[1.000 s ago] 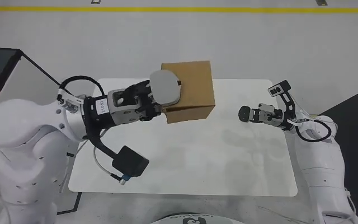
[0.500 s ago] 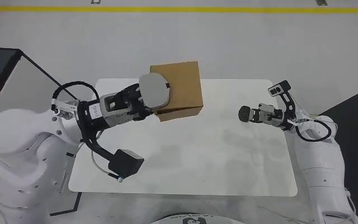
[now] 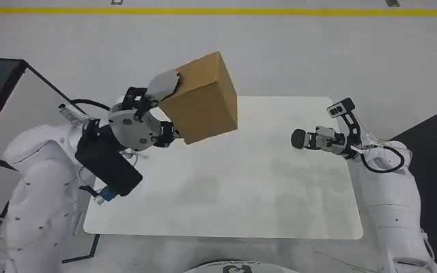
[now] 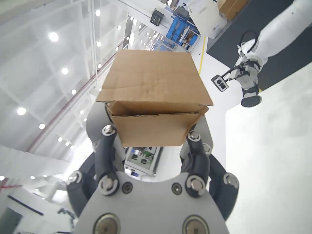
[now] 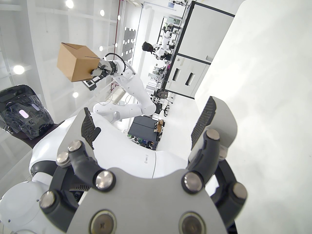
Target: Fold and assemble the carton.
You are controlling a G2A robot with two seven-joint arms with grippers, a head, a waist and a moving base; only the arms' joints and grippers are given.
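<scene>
A brown cardboard carton (image 3: 201, 99) hangs tilted in the air over the table's far left part, folded into a box shape. My left gripper (image 3: 167, 102) is shut on the carton, its fingers (image 4: 195, 144) clamping the walls near a flap end. In the left wrist view the carton (image 4: 151, 93) shows one flap standing slightly off the edge. In the right wrist view the carton (image 5: 75, 65) appears far off, held up on the left arm. My right gripper (image 3: 298, 139) stays over the table's right side, open, with nothing between its ribbed pads (image 5: 203, 119).
The white table (image 3: 273, 198) lies below both arms. A dark panel (image 3: 10, 75) stands off the table's left side, and a yellow floor line (image 3: 218, 11) runs along the far side.
The left arm has kept the carton in the air and swung it leftward, turning it to a tilted pose. The right arm has stayed still.
</scene>
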